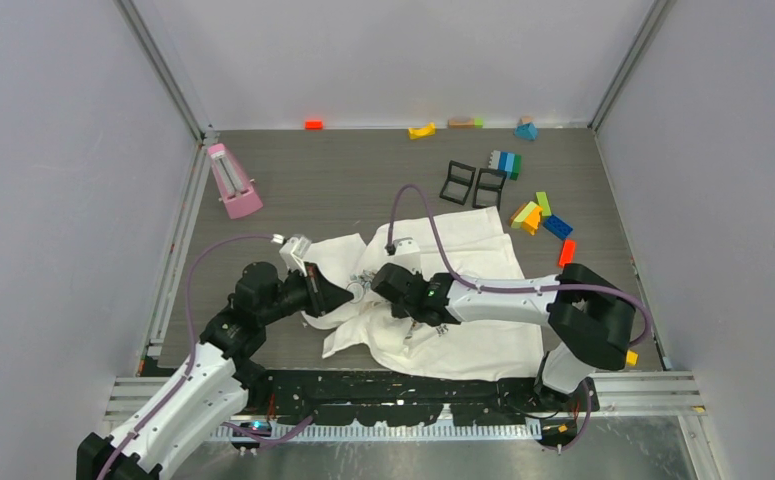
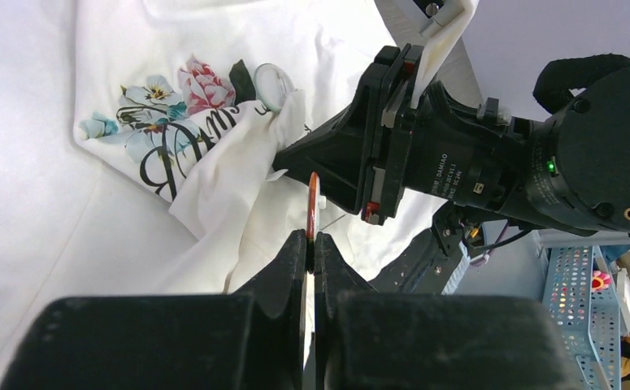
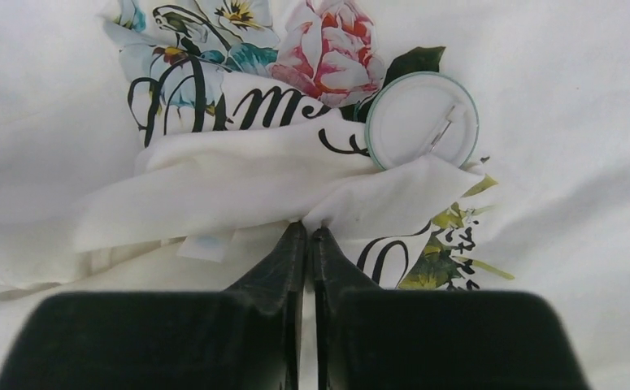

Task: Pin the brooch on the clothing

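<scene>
Black jaws of right gripper [image 3: 305,231] nearly touching, nipped at the tips on a raised fold of the white T-shirt [image 3: 67,97]; fold drawn up into a ridge across the dark cursive lettering. Round white brooch [image 3: 421,120] with teal rim just beyond that fold, back side up, pin bar showing, lower edge covered by the cloth, beside the pink rose print. Left gripper [image 2: 312,237] fully closed on a thin reddish-edged piece [image 2: 312,199], seen edge-on and standing up from between the tips; identity not clear. Piece close to the right gripper's fingers, contact not discernible. T-shirt crumpled on the dark table [image 1: 343,180] toward its near edge, between the two arms. Farther off: pink wedge-shaped object [image 1: 231,182] at left, two black frames [image 1: 473,185] and coloured blocks [image 1: 538,215] toward the far right
</scene>
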`<state>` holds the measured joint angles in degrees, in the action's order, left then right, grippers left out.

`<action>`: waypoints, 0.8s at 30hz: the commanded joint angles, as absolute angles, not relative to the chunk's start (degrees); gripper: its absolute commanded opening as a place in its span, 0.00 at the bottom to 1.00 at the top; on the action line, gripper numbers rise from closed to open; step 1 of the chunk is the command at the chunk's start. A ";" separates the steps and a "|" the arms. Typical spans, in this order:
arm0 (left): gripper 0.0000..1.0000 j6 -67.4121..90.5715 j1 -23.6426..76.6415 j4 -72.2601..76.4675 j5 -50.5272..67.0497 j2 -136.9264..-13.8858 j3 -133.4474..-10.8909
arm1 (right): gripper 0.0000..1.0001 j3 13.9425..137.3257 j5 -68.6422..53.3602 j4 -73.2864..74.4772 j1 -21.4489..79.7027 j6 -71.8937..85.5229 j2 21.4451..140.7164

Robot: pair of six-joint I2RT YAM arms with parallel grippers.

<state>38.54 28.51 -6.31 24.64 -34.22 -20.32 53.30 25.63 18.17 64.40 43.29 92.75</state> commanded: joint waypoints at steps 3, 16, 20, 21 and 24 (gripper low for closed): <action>0.00 37.44 28.74 -5.46 24.12 -34.86 -20.53 | 0.01 52.42 25.62 13.62 64.75 44.01 88.02; 0.00 39.10 31.42 -3.42 23.85 -39.97 -24.09 | 0.01 39.30 17.87 -7.09 64.72 37.22 69.34; 0.00 40.44 33.94 -3.27 22.42 -39.19 -25.07 | 0.01 38.00 15.09 -10.38 64.71 36.39 68.41; 0.00 40.63 34.49 -3.25 22.10 -38.75 -25.19 | 0.01 37.81 14.30 -11.38 64.76 36.30 68.31; 0.00 40.96 35.48 -3.29 21.39 -37.21 -25.31 | 0.01 37.23 13.47 -12.82 64.77 36.22 67.56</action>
<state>40.16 34.28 -6.15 23.09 -39.29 -22.83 37.71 15.20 -4.84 64.40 37.43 69.97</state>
